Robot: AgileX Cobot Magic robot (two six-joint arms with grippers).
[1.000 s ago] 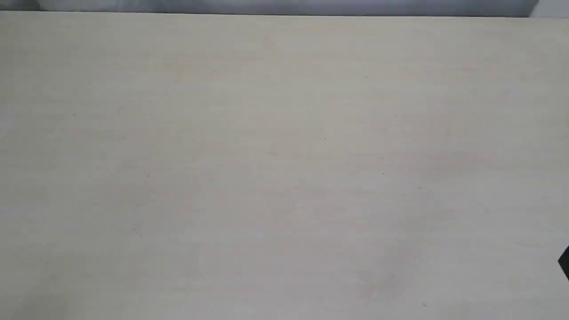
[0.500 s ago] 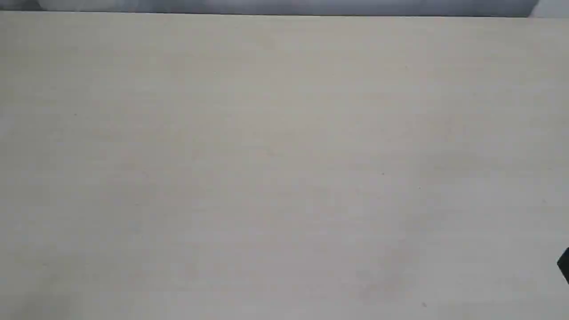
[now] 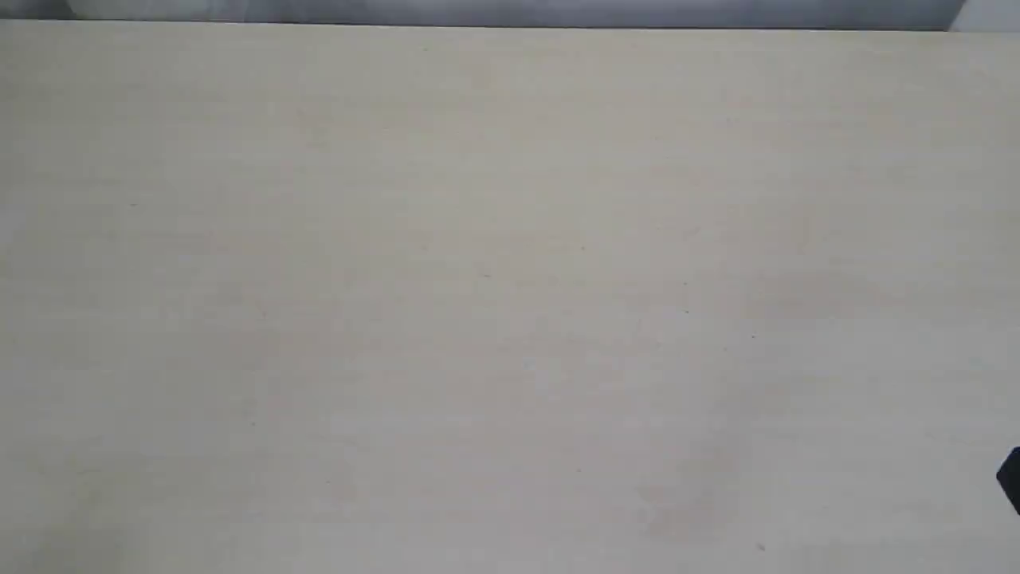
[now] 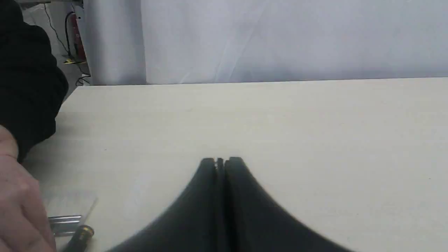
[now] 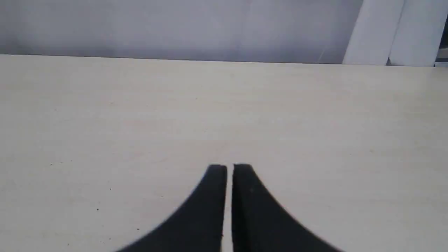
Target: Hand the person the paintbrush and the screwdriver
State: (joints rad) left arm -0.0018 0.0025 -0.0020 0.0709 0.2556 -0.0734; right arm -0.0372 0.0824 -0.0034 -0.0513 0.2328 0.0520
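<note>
In the left wrist view my left gripper point(image 4: 220, 161) is shut with nothing in it, low over the pale table point(image 4: 280, 122). Off to one side the person point(image 4: 17, 196), a bare hand with a dark sleeve, holds the paintbrush point(image 4: 64, 222), of which only the silver ferrule and pale bristles show. Beside it is the screwdriver point(image 4: 81, 236), showing its black handle and gold collar. My right gripper point(image 5: 229, 168) is shut and empty above bare table. The exterior view shows only a black sliver of the right arm point(image 3: 1010, 478).
The table's far edge point(image 3: 510, 26) runs along a grey-white backdrop. A red extinguisher and cables point(image 4: 73, 31) stand on the floor past the table's corner in the left wrist view.
The black sliver at the right edge of the exterior view has crept slightly further in. Nothing else differs.
</note>
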